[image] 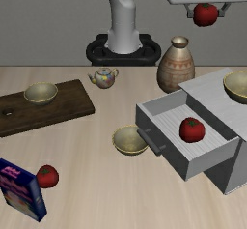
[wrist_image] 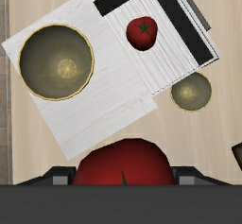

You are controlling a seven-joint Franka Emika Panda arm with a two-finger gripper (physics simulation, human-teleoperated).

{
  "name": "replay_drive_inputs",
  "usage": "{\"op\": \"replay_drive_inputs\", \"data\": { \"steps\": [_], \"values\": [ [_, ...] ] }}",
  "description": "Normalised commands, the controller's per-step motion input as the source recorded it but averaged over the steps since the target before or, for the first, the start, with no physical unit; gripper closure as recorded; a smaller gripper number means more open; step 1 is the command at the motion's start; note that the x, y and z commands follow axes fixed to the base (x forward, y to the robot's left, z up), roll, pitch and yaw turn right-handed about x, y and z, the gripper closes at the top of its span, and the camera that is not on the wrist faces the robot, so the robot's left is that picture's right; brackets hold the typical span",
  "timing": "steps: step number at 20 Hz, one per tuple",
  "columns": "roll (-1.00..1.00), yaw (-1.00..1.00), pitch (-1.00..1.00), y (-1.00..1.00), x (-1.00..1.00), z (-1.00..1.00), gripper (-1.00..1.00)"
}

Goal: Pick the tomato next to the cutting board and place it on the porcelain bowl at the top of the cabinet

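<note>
Gripper [image: 205, 10] clamped on tomato [image: 205, 16] — aloft over cabinet [image: 201, 88], porcelain bowl [image: 236, 86] on top.

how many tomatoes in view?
3. Held tomato in the gripper, up high; drawer tomato in the open drawer; table tomato beside the blue box. None obviously hidden.
</note>
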Motion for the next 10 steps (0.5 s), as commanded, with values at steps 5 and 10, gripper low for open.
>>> {"op": "replay_drive_inputs", "data": {
  "steps": [5, 10],
  "values": [
    [0.0, 0.0, 0.0, 1.0, 0.0, 0.0, 1.0],
    [0.0, 0.0, 0.0, 0.6, 0.4, 0.0, 1.0]
  ]
}}
